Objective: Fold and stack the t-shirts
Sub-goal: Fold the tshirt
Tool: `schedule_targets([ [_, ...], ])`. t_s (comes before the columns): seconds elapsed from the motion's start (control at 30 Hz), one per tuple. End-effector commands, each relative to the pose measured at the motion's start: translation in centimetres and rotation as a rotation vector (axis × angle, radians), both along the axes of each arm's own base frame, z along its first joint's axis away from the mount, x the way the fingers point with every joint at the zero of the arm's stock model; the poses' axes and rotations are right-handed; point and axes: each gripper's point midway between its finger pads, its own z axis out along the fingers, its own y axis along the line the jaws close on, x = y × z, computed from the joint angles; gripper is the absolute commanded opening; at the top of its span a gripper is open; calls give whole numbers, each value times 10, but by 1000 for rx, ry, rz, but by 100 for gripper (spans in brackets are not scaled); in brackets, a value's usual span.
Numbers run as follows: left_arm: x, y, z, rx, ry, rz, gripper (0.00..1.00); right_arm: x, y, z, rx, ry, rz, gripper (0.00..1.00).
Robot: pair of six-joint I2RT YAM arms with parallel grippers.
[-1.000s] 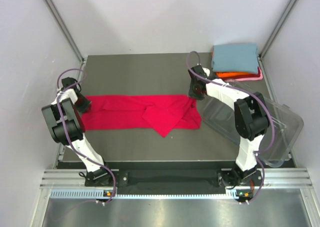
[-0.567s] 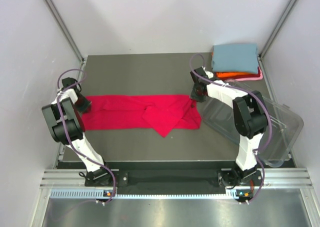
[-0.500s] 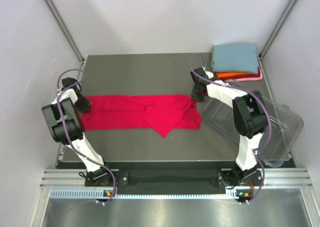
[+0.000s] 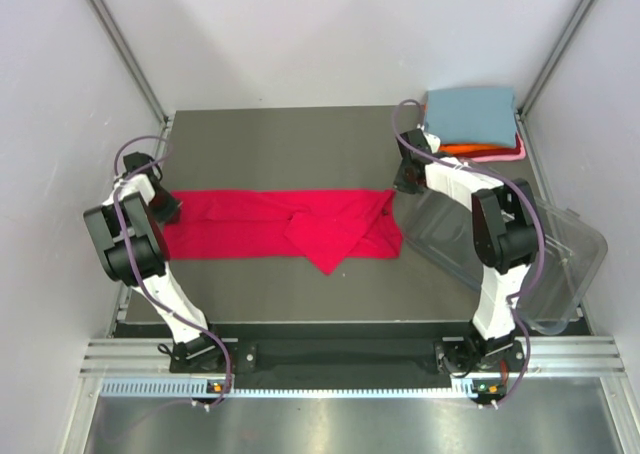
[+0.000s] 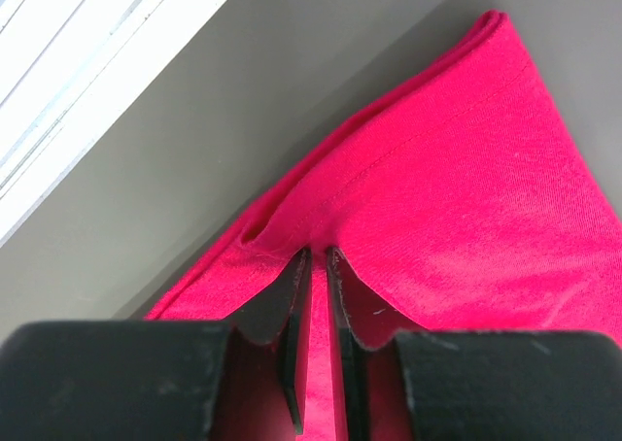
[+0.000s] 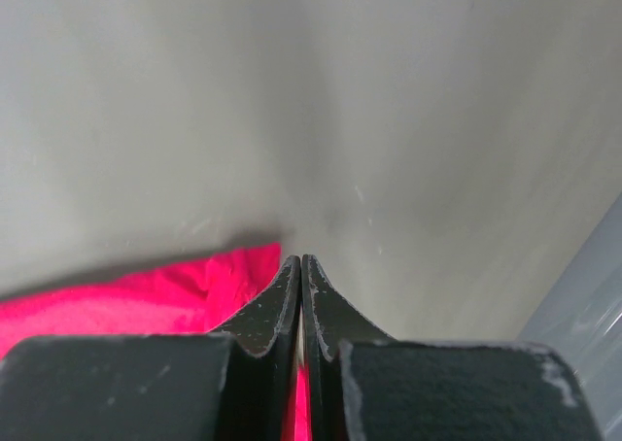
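A crimson red t-shirt [image 4: 270, 224] lies as a long strip across the grey table [image 4: 280, 144]. At its left end my left gripper [image 4: 165, 206] has its jaws nearly together, with a ridge of the red cloth [image 5: 466, 188] pinched between them [image 5: 316, 252]. At the shirt's far right corner my right gripper [image 4: 402, 179] is shut [image 6: 301, 258]. The red corner [image 6: 146, 295] reaches its left finger, and a sliver of red shows between the pads. Blue-grey [image 4: 470, 114], orange [image 4: 475, 150] and pale pink [image 4: 497, 158] t-shirts lie folded in a stack at the back right.
A clear plastic tub [image 4: 520, 254] lies tilted at the right, close to the right arm, and its edge shows in the right wrist view [image 6: 593, 305]. Pale walls close in the table on the left, back and right.
My right gripper has closed and moved back and to the right, towards the stack. The left jaws have narrowed on the cloth.
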Motion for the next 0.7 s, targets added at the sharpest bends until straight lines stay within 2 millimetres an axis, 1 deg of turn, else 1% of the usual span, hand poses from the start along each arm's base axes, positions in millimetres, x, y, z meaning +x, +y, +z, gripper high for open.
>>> schedule_targets([
  [0.0,6,13,-7,28,4,15,17,10,1,1,-2,-41,35,0],
  [0.1,5,17,-1,50,8,23,18,10,3,5,11,-50,36,0],
  [0.17,6,21,7,71,6,32,19,9,2,13,18,-59,24,0],
  [0.2,8,25,15,92,-8,36,21,9,1,15,17,-61,18,1],
  [0.27,10,28,24,109,-15,39,23,8,1,25,30,-76,8,8],
  [0.3,13,33,35,135,-33,47,24,7,3,28,33,-78,11,12],
  [0.33,16,34,41,143,-46,45,24,7,2,34,36,-89,7,14],
  [0.4,24,36,53,156,-88,49,25,7,4,39,42,-94,13,16],
  [0.47,29,30,55,129,-111,28,25,4,6,42,50,-88,23,18],
  [0.53,30,23,54,110,-108,1,25,-2,9,41,50,-78,33,25],
  [0.57,29,22,53,113,-103,-3,27,-5,10,43,56,-83,36,28],
  [0.6,24,19,49,109,-95,-7,28,-14,9,33,55,-62,39,31],
  [0.63,25,20,49,115,-106,-11,29,-17,9,38,67,-75,35,31],
  [0.67,23,21,48,123,-107,-11,31,-19,9,35,73,-78,36,31],
])
